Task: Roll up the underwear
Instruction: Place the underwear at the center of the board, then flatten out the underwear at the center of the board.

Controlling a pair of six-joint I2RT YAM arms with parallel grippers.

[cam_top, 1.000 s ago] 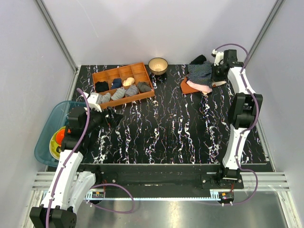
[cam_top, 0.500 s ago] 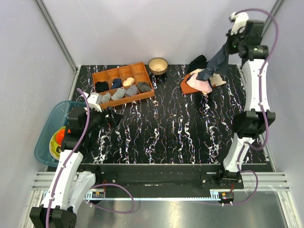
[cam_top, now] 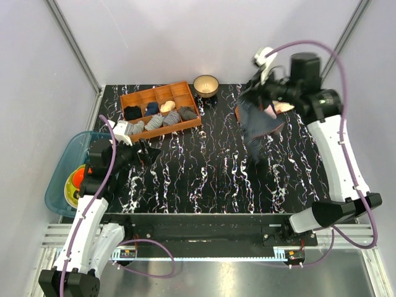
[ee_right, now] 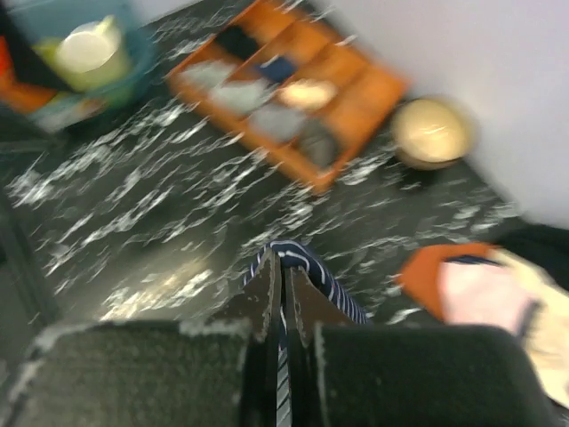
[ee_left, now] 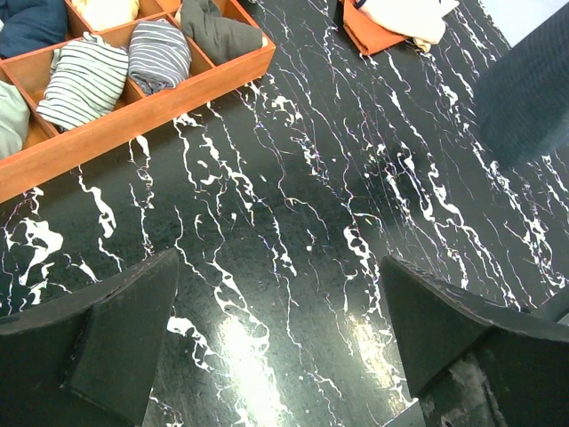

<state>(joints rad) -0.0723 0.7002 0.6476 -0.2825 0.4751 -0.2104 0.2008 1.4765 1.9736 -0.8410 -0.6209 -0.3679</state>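
The underwear (cam_top: 256, 124), dark navy with fine pale stripes, hangs in the air over the back right of the table. My right gripper (cam_top: 258, 94) is shut on its top edge. In the right wrist view the striped cloth (ee_right: 313, 264) bulges out between the closed fingers of that gripper (ee_right: 283, 271); the picture is blurred. The left wrist view shows the hanging underwear (ee_left: 524, 93) as a dark blue shape at the right edge. My left gripper (cam_top: 146, 153) stands open low over the left of the table, with nothing between its fingers (ee_left: 277, 298).
An orange compartment tray (cam_top: 168, 129) with rolled cloths sits at the back left, a tan bowl (cam_top: 205, 84) beside it. Pink and cream garments on an orange cloth (cam_top: 281, 108) lie at the back right. A teal bin (cam_top: 57, 179) stands off the table's left edge.
My right arm has lifted the underwear off the garment pile, raised it high, then swung it left and forward over the table. The left arm has not moved.
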